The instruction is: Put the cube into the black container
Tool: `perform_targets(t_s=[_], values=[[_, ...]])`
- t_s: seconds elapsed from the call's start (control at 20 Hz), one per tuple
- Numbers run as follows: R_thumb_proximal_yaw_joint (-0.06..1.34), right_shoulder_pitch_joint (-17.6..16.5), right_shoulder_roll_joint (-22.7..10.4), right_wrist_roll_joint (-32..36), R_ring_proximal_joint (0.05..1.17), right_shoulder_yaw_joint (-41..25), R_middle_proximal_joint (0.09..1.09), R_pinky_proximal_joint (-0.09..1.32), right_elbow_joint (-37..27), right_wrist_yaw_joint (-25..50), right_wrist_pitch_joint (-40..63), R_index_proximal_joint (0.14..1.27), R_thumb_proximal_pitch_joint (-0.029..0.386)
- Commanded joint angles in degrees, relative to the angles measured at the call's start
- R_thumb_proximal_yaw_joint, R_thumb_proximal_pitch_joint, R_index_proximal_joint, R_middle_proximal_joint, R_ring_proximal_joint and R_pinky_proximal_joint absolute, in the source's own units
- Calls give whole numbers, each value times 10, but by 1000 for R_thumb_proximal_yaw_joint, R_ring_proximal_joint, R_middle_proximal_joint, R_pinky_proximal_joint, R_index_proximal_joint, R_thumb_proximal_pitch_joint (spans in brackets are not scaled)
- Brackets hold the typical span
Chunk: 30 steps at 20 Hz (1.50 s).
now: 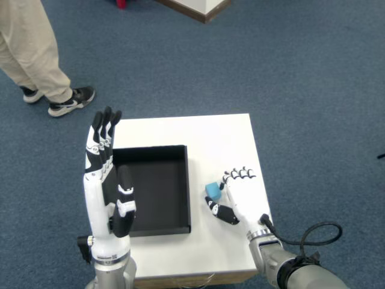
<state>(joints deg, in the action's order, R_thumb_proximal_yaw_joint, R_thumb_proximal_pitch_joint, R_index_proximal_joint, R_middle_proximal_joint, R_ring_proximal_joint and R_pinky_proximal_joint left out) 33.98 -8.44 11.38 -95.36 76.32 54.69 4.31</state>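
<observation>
The blue cube stayed mostly in view beside the right hand (239, 195), but whether its fingers clamped it could not be told. It sat at three o'clock of the black container (180, 186) on the white table (210, 135). No writing was legible.

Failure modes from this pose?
1. The right hand is beside the blue cube, and whether it clamps it can't be told; if it grips too shallowly, the cube may slip on lifting.
2. The black container wall stands between cube and tray floor; a low carry could clip it.
3. The raised left hand overhangs the container, crowding the drop.
</observation>
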Motion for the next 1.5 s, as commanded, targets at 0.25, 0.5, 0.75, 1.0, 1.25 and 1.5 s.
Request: perform_targets(t_s=[0.25,0.5,0.75,1.0,1.25,1.5], values=[[595,17,-4,-30,318,27,376,244,4,22,-2,822,88],[614,12,-3,-48,321,41,381,246,6,19,-2,836,100],[639,7,-2,-64,326,55,385,253,11,13,-3,844,110],[667,3,0,-80,326,71,388,247,10,16,0,856,119],[704,1,1,-94,326,86,393,242,8,19,2,873,129],[825,-1,4,-104,328,99,408,237,8,25,6,924,149]])
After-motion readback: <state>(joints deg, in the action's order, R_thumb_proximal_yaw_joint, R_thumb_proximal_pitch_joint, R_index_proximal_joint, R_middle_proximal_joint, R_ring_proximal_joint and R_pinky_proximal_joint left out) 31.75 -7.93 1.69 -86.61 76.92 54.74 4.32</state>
